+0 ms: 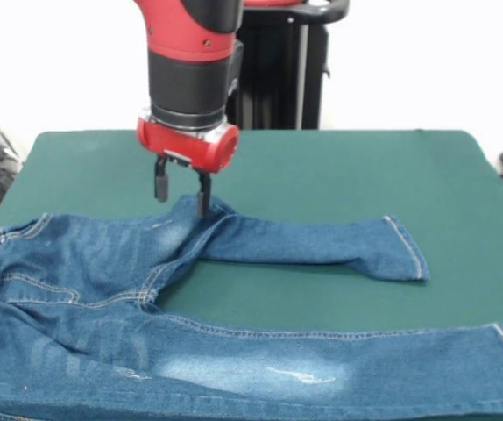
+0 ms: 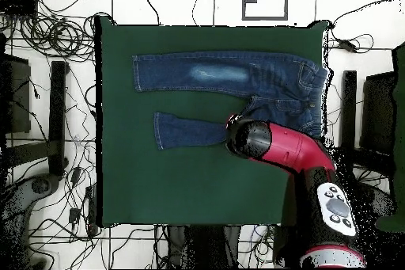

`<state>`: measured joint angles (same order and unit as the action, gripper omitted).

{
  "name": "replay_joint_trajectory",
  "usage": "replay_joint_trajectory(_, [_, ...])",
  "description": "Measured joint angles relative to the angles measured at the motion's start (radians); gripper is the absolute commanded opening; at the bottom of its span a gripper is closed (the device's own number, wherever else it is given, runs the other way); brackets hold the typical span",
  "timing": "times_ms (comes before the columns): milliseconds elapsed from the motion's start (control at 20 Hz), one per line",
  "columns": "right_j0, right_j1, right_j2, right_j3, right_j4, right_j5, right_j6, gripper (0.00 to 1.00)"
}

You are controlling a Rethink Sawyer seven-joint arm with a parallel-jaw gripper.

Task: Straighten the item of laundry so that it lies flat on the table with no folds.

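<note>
Blue denim jeans (image 1: 234, 351) lie spread across the green surface (image 1: 339, 167), legs parted, as the arm's tool (image 1: 181, 195), fingers spread, hovers above the upper leg's thigh edge.

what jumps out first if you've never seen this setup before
The red and black arm comes down from above at the top of the front view, its claw open, the fingertips hovering above the upper edge of the jeans near the crotch. The blue denim jeans spread across the dark green table, the near leg long and flat with a pale faded patch. The far leg looks shorter.
</note>
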<state>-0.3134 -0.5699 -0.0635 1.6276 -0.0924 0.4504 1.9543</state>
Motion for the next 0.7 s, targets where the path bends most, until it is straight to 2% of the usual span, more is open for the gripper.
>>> replay_joint_trajectory(700, [0.068, 0.07, -0.099, -0.033, 0.079, 0.0, 0.0, 1.0])
